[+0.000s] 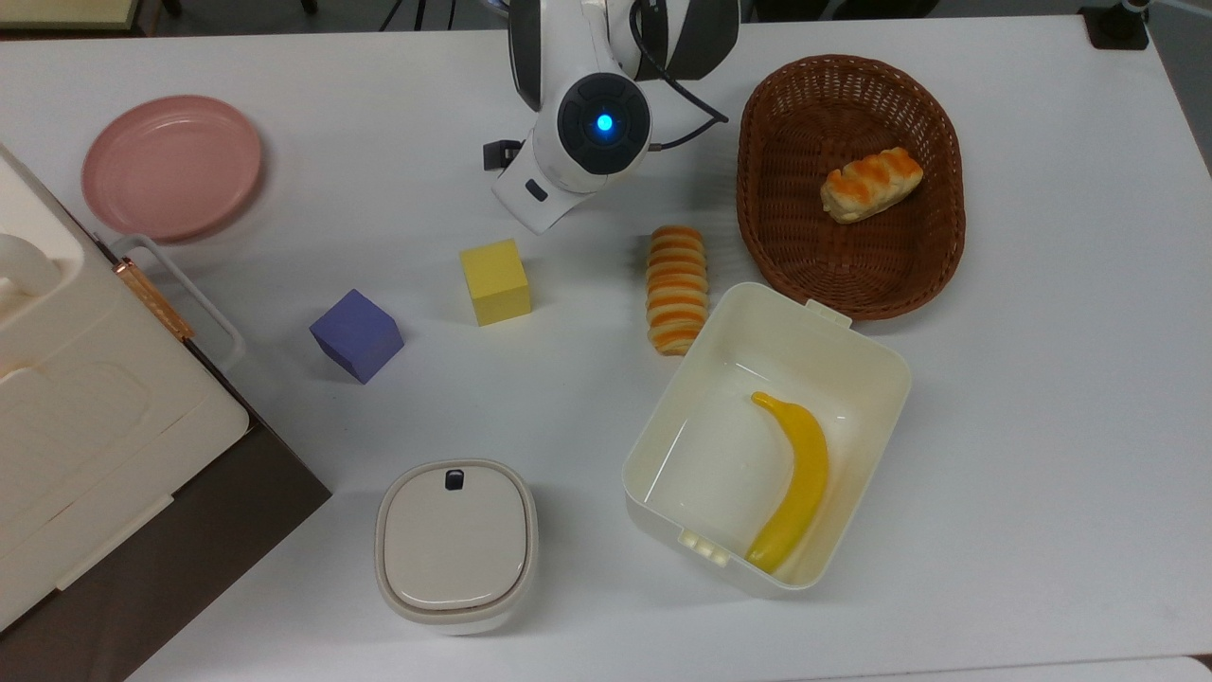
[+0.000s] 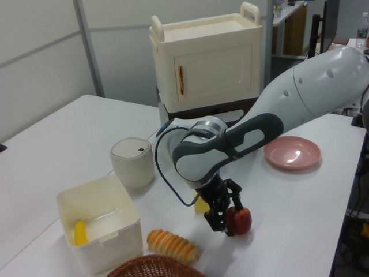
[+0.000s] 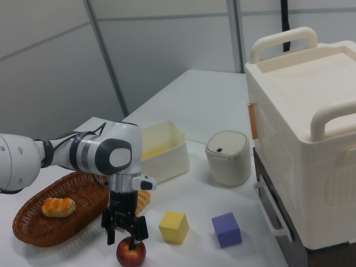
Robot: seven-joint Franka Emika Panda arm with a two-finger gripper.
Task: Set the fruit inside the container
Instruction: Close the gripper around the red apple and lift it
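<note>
The pincer (image 2: 226, 214) is down at the fruit (image 2: 238, 220), its dark fingers at the apple's top and left side in the left view, not yet around it; in the right view the pincer (image 3: 124, 233) stands straight above the fruit (image 3: 131, 251), fingers reaching down over its top. The fingers are still wide open, so the fruit is not yet gripped. The fruit rests on the white surface (image 1: 1042, 379), near the yellow cube (image 1: 494, 281); in the top view it lies under the arm's wrist.

The relation that matters next: the container (image 1: 881, 379) lies toward the top view's lower right from the pincer, well apart, with the striped bread roll (image 1: 676, 301) between them, just beside the container's near-left wall. A lift and carry would probably need to clear that roll and the wall. A banana (image 1: 795, 478) already lies along the container's right side, leaving the left part of its floor free.
</note>
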